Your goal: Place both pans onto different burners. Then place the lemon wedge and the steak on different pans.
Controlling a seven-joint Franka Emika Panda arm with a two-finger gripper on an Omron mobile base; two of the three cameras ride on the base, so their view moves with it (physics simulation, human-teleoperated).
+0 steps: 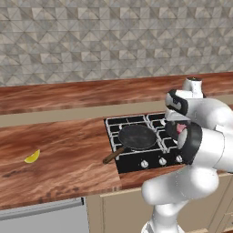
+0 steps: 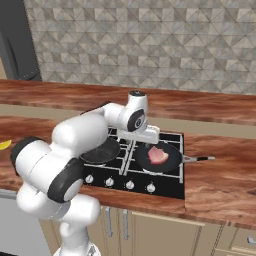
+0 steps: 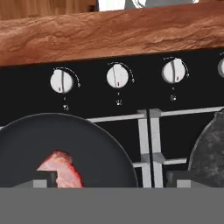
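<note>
Two black pans sit on the front burners of the cooktop (image 2: 167, 188). The right pan (image 2: 170, 164) holds the pink steak (image 2: 158, 155); its handle points right. The left pan (image 1: 136, 136) has nothing in it, and its brown handle sticks out over the counter. In the hand view the steak (image 3: 61, 173) lies low in its pan (image 3: 87, 144), and the other pan (image 3: 210, 148) shows at the right edge. My gripper (image 3: 111, 180) hovers open above the grate between the pans, holding nothing. The yellow lemon wedge (image 1: 32, 157) lies on the wooden counter far to the left.
Silver knobs (image 3: 117, 75) line the cooktop's front panel. The back burners (image 1: 125, 122) are bare. A raised wooden ledge (image 1: 91, 93) and a tiled wall run behind the counter. My own arm (image 1: 200, 136) blocks the cooktop's right side in the left base view.
</note>
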